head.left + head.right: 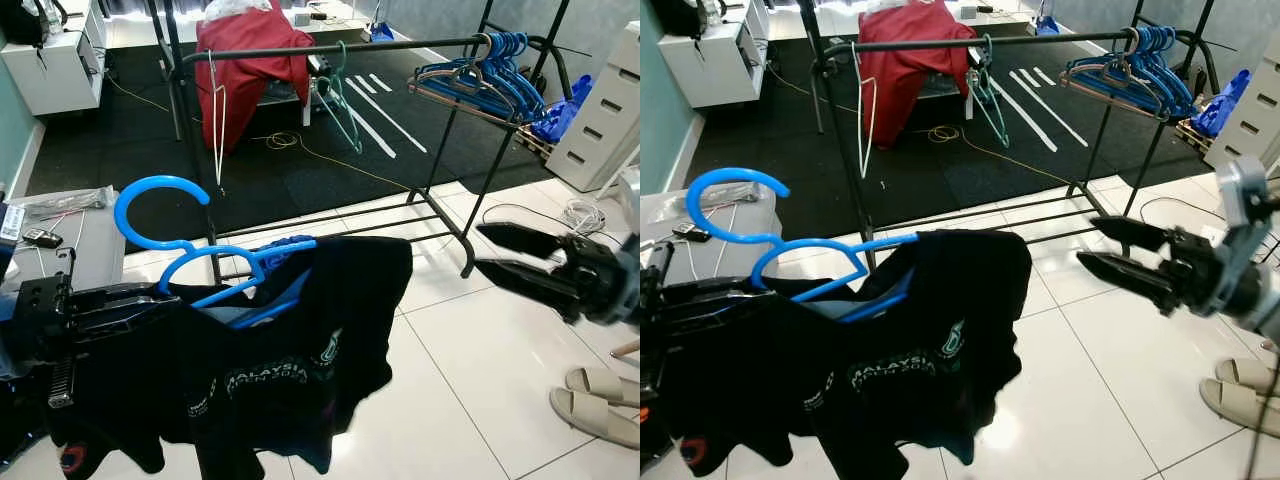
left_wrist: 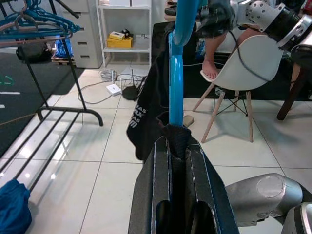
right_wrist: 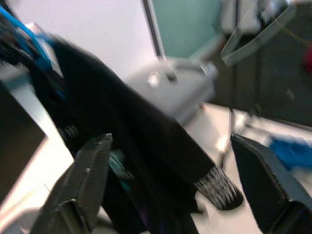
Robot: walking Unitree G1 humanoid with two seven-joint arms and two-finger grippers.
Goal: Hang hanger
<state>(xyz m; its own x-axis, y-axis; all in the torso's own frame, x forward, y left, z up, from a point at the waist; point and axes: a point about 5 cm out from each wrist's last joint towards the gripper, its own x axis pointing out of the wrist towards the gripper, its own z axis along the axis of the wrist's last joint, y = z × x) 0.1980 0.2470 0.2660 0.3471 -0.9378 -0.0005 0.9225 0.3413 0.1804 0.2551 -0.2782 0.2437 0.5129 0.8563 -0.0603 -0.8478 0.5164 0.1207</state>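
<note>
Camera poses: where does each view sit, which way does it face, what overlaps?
Left and right eye views: head stereo, facing forward-down at the clothes rack; both arms visible.
Left wrist view: along the left end effector, shut on the blue hanger carrying the black shirt.
Right wrist view: blurred, between the open fingers of the right end effector.
Shared by all: the shirt.

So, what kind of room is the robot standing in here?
Probably a room at home used for laundry or clothes storage. A black rack carries blue hangers in front of a red garment, white drawers stand beside it, and slippers lie on the tiled floor.
</note>
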